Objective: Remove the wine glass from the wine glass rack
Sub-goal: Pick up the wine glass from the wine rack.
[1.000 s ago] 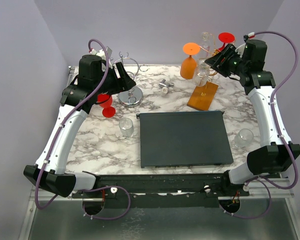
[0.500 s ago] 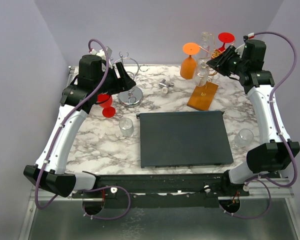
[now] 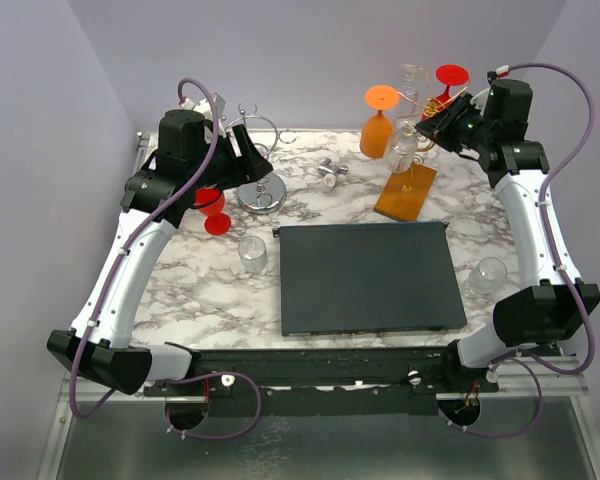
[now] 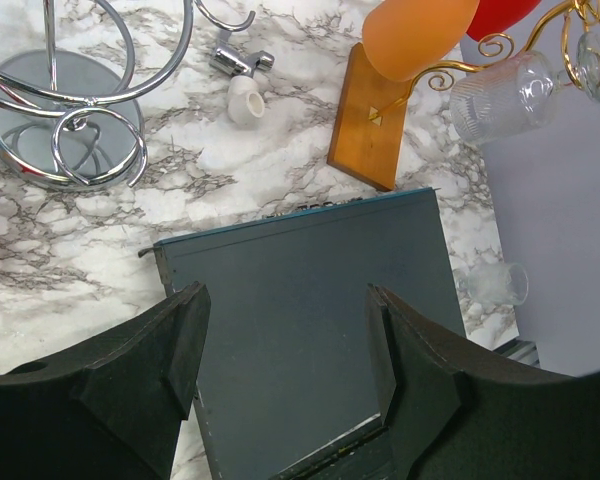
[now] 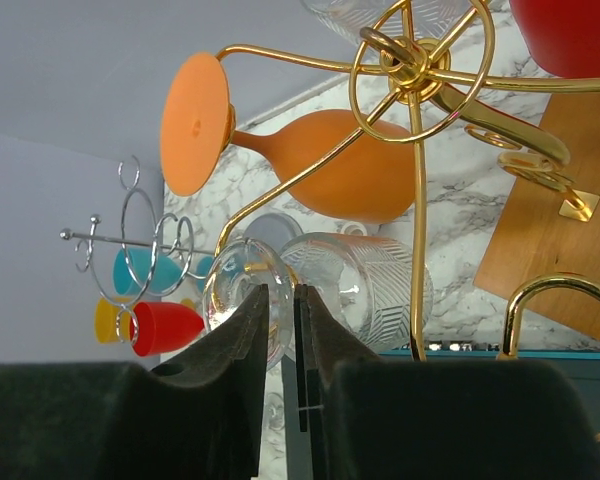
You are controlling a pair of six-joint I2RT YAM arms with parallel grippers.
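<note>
My right gripper (image 5: 283, 295) is up at the wine glass rack (image 3: 406, 190), at the far right of the marble table (image 3: 200, 290). Its fingers are drawn almost together, with only a thin slit between them, right at the stem of the clear wine glass (image 5: 370, 285). I cannot tell whether they actually pinch it. That glass hangs upside down from a gold hook. An orange glass (image 5: 350, 180) hangs just beside it and a red glass (image 5: 570, 35) hangs on the far side, with gold wire arms crossing in front. My left gripper (image 4: 285, 292) hovers with its jaws wide apart near the chrome stand, left of the dark mat (image 3: 365, 275), holding nothing. The chrome stand (image 4: 40, 110) is on the left, and two loose tumblers (image 3: 252, 255) (image 3: 487, 275) flank the mat.
</note>
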